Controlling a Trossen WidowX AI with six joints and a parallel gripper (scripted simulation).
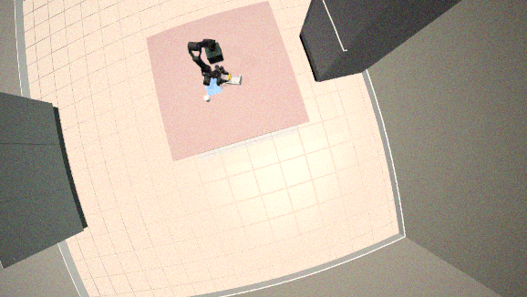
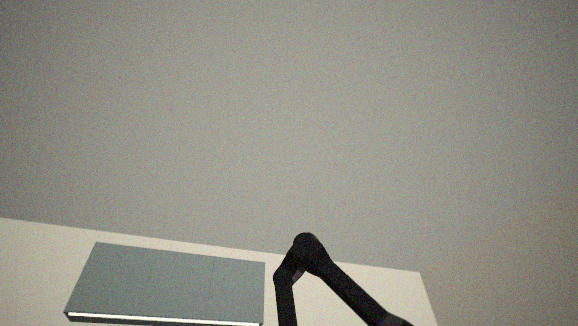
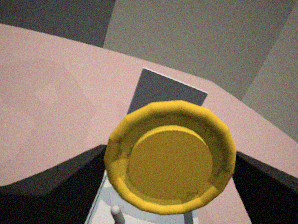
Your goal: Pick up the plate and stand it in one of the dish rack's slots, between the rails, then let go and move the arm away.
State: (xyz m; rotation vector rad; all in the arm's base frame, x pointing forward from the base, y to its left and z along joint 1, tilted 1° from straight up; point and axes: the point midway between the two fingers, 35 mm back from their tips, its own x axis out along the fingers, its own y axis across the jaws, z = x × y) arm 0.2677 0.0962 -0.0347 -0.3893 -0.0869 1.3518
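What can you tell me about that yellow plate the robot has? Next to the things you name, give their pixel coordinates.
The plate (image 1: 229, 76) (image 3: 170, 162) is round and deep yellow, with a raised, slightly faceted rim around a sunken, darker flat centre. It looks smooth, perhaps plastic or glazed ceramic; I cannot tell which. The black jaws grip it at opposite sides of its rim. In the wrist view one broad face is toward the camera, and the plate partly hides the pale dish rack (image 1: 236, 80) (image 3: 105, 212).
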